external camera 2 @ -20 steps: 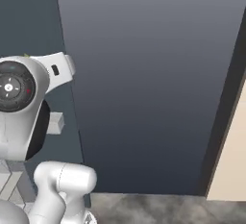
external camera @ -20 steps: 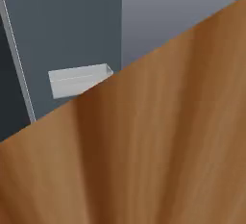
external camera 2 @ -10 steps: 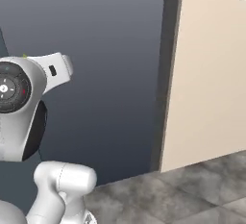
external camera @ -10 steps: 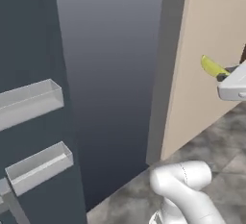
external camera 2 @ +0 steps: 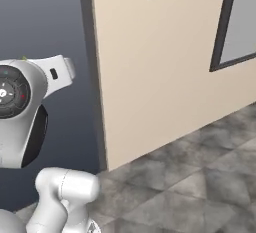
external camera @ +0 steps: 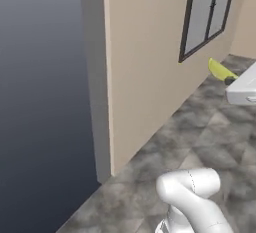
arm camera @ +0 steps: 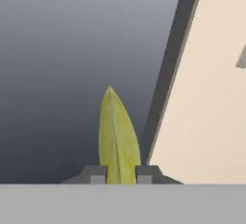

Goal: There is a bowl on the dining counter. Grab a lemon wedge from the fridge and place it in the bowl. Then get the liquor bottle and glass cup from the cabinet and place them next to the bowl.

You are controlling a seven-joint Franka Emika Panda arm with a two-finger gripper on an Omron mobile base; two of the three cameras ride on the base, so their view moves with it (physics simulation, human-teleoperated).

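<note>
A grey stone floor (external camera: 200, 127), beige wall (external camera 2: 160, 67), dark fridge (external camera: 45, 77) and one window (external camera: 210, 12); the gripper (arm camera: 120, 174) pinches one lemon wedge (arm camera: 117, 139).

From my hand view, the small yellow lemon wedge (arm camera: 118, 136) sits between the two dark finger tips of the gripper (arm camera: 121, 174), pointing away from the hand. Beyond it I have the tall slate-grey fridge (arm camera: 77, 59) to the left and the flat beige wall (arm camera: 211, 103) to the right, edge against edge. The stone-tiled floor (external camera: 200, 132) runs below the wall.
</note>
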